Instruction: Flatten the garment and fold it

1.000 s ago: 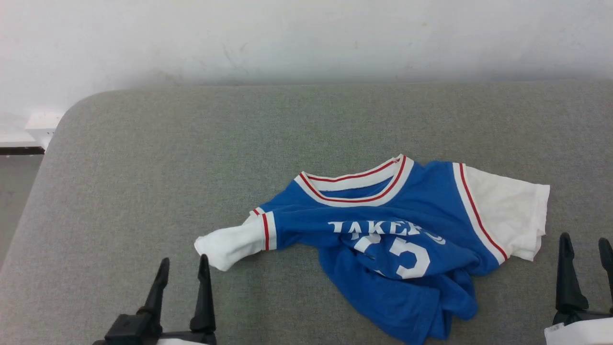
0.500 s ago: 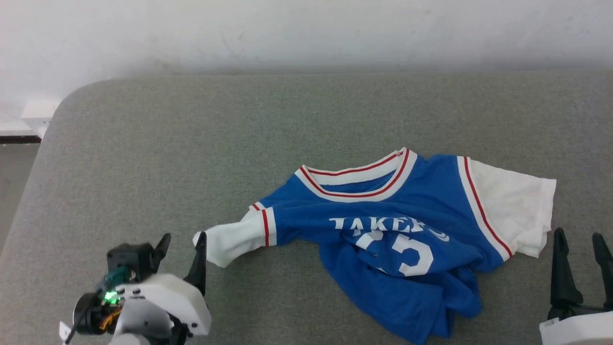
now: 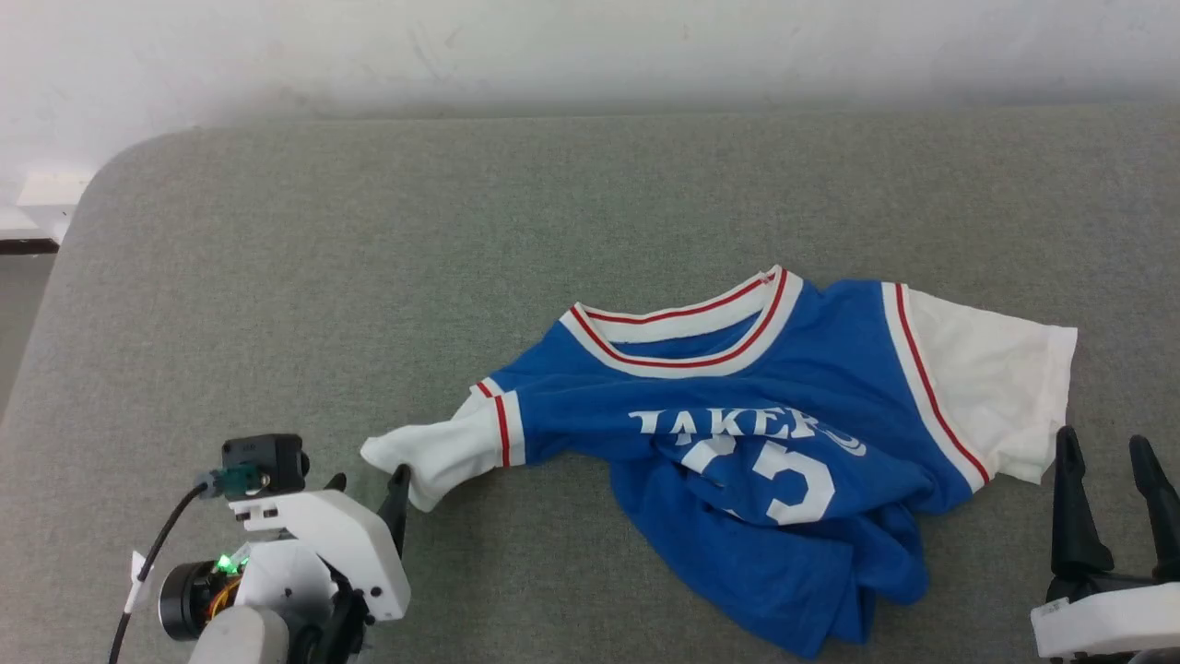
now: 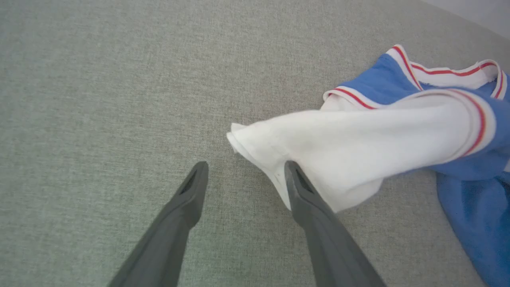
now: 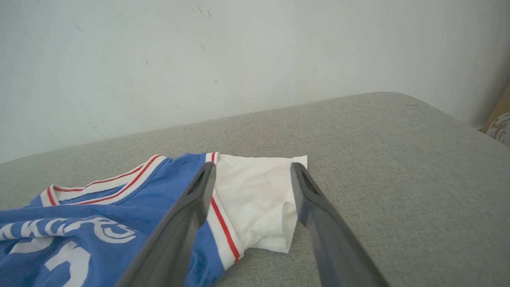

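At the left, the left gripper is seen spread open and empty, one finger at the edge of the rolled white sleeve. The garment is found crumpled on the grey desk, its hem bunched. At the right, the right gripper is held open, empty, near the other sleeve. Flattening is judged barely begun; next, both sleeves need pinching and drawing apart.

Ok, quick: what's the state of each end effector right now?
Left end effector: open, empty, beside a white sleeve of the royal-blue fabric T-shirt.
Right end effector: open, empty.
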Motion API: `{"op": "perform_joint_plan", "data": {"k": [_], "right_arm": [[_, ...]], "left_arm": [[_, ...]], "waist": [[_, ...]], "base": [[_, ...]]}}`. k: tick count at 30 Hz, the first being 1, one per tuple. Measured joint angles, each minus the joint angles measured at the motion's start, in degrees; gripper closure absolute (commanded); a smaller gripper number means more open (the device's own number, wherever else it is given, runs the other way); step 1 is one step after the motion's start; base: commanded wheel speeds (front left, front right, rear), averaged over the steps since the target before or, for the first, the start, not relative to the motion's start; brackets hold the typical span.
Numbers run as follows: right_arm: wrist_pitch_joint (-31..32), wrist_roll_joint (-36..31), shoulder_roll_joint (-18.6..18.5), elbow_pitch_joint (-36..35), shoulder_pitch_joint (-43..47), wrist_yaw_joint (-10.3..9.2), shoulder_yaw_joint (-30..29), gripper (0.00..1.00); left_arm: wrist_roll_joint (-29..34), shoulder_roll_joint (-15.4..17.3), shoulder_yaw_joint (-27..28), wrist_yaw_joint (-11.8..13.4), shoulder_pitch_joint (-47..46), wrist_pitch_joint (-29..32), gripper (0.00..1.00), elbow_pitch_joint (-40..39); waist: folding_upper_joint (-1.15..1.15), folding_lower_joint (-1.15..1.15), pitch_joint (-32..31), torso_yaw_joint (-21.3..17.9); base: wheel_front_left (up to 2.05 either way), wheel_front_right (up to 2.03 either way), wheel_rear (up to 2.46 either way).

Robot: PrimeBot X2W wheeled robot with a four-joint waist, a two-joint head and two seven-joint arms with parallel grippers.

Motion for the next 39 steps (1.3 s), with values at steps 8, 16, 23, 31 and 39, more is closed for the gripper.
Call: {"op": "perform_joint_plan", "data": {"k": [8, 16, 23, 31, 39], "right_arm": [[0.5, -0.1, 0.0, 0.2, -0.2, 0.00, -0.2, 0.00], [0.5, -0.1, 0.0, 0.8, -0.4, 0.00, 0.0, 0.00], [0.5, -0.1, 0.0, 1.6, -1.0, 0.00, 0.3, 0.00], [0.5, -0.2, 0.0, 2.4, -1.1, 0.00, 0.8, 0.00], [1.0, -0.2, 0.0, 2.6, -1.1, 0.00, 0.8, 0.00]], "left_arm": [[-2.1, -0.2, -0.4, -0.7, -2.3, 1.0, 0.00, 2.1], [-4.4, -1.0, -0.3, -1.1, -4.3, 2.3, 0.00, 2.7], [-6.9, -2.4, -0.6, -1.2, -6.0, 3.7, 0.00, 5.3], [-5.8, -1.9, -3.2, -3.7, -8.9, 2.6, 0.83, 11.2], [-4.9, -1.3, -5.7, -6.7, -10.5, 0.0, 1.00, 16.2]], "waist": [[0.00, 0.00, 1.1, -0.4], [0.00, 0.00, 1.8, -0.4], [0.00, 0.00, 2.2, -0.4], [0.00, -0.01, 2.2, -0.9], [0.00, -0.01, 1.5, -1.3]], "base": [[0.00, 0.00, 0.00], [0.00, 0.00, 0.00], [0.00, 0.00, 0.00], [0.00, 0.00, 0.00], [0.00, 0.00, 0.00]]}}
